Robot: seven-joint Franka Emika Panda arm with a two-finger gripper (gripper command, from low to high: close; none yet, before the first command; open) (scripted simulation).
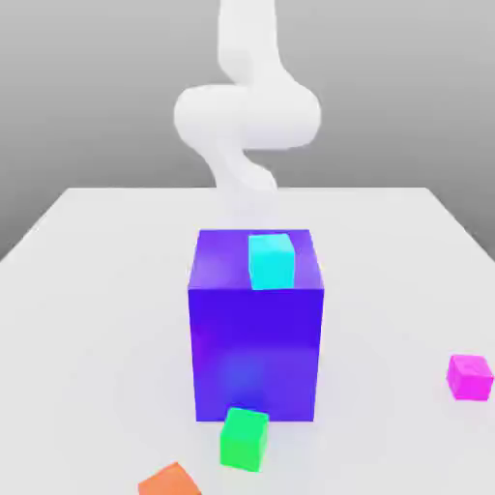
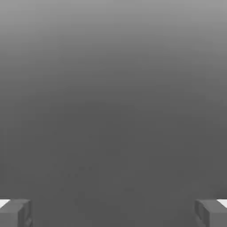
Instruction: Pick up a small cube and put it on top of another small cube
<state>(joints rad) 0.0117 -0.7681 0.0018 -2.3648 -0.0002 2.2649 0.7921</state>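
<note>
In the exterior view a small cyan cube (image 1: pixel 271 261) rests on top of a large blue-purple block (image 1: pixel 256 334) in the middle of the white table. On the table just in front of that block sits a small green cube (image 1: pixel 244 439). A small orange cube (image 1: pixel 170 480) lies at the near edge, toward the exterior view's left. Off to the exterior view's right is a small magenta cube (image 1: pixel 470 376). My white arm (image 1: pixel 247 116) rises behind the block. In the hand view my gripper (image 2: pixel 113 215) is open, its two grey fingertips (image 2: pixel 15 213) far apart with nothing between them.
The white table (image 1: pixel 87 309) spreads out on both sides of the large block, which stands tall between the arm and the near cubes. The hand view looks onto plain grey background.
</note>
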